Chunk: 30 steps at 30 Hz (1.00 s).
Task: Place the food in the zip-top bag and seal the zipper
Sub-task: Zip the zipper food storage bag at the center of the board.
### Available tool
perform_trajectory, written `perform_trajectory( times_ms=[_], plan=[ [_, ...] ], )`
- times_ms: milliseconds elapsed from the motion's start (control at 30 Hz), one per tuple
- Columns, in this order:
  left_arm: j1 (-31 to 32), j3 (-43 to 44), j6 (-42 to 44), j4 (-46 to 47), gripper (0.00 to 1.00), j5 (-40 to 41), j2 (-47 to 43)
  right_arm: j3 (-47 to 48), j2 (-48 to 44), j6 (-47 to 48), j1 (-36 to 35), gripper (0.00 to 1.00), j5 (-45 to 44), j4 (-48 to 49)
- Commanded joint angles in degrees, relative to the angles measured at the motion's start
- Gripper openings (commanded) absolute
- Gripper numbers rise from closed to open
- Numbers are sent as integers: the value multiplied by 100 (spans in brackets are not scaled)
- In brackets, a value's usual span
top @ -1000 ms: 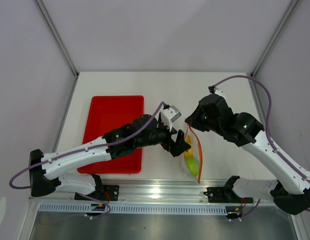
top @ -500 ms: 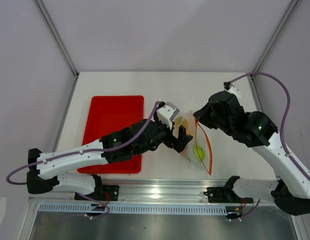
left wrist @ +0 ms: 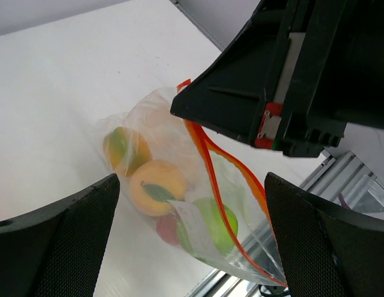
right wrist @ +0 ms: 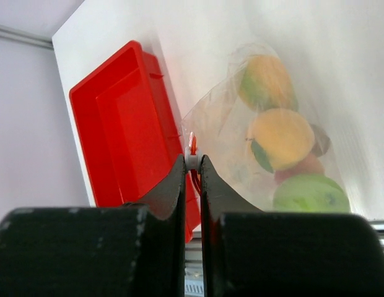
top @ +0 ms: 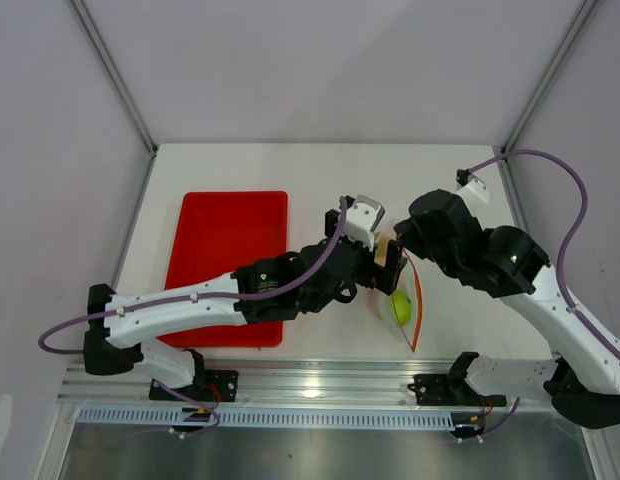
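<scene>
Clear zip-top bag (left wrist: 232,207) holds toy fruits (left wrist: 156,187); right gripper (right wrist: 192,162) clamps its orange-red zipper (left wrist: 207,151); left gripper (left wrist: 192,241) fingers spread wide.

In the top view, frame center, the left gripper (top: 388,272) and right gripper (top: 398,246) hid the bag's (top: 403,322) upper part from us. In the left wrist view the zipper's (left wrist: 204,145) top end vanished behind the right gripper, upper right. In the right wrist view we barely saw the brown fruit (right wrist: 320,141), tucked behind others.
</scene>
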<state>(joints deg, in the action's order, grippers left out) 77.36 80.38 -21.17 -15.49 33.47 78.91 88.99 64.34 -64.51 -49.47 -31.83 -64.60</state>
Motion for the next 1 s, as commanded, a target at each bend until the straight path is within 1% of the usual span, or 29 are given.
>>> perform_trajectory(
  times_ms=[0, 33, 67, 100, 133, 200, 233, 267, 300, 367, 433, 500, 600, 667, 733, 900, 967],
  plan=[
    [51, 680, -422, -725, 99, 300, 203, 127, 61, -272, -359, 0, -1042, -183],
    [51, 707, -589, -815, 99, 265, 177, 153, 131, -290, -492, 0, -1296, -254],
    [51, 672, -547, -824, 100, 178, 116, 197, 167, -360, -615, 0, -1708, -386],
    [51, 611, -494, -764, 99, 64, 37, 293, 219, -421, -721, 0, -1851, -674],
    [51, 271, -380, -554, 100, -216, -86, 329, 307, -552, -739, 0, -1983, -816],
    [51, -134, -143, -36, 99, -621, -533, 347, 351, -659, -748, 0, -2274, -1080],
    [51, -754, 58, 602, 99, -858, -683, 338, 360, -755, -739, 0, -2344, -1133],
    [51, -926, 86, 878, 99, -1112, -824, 338, 378, -782, -739, 0, -2441, -1169],
    [51, -1171, 78, 1055, 99, -1193, -964, 330, 395, -782, -739, 0, -2459, -1169],
    [60, -1235, 227, 1267, 99, -1238, -931, 329, 413, -826, -713, 0, -2390, -1117],
    [86, -1086, 437, 1127, 100, -1282, -676, 329, 396, -739, -608, 0, -2205, -977],
    [165, -928, 534, 951, 100, -1124, -466, 364, 352, -589, -607, 0, -2134, -783],
    [314, -1033, 535, 1153, 99, -1098, -386, 400, 299, -484, -502, 0, -2081, -712],
    [332, -1129, 264, 1241, 100, -1089, -307, 417, 281, -449, -371, 0, -1994, -677],
    [341, -1139, -87, 1136, 100, -887, -123, 400, 211, -370, -291, 0, -1845, -590],
    [332, -622, -572, 136, 99, -623, 536, 365, 88, -281, -194, 0, -1659, -431],
    [332, -585, -695, 37, 98, -632, 650, 330, 79, -290, -186, 0, -1651, -440]
  ],
)
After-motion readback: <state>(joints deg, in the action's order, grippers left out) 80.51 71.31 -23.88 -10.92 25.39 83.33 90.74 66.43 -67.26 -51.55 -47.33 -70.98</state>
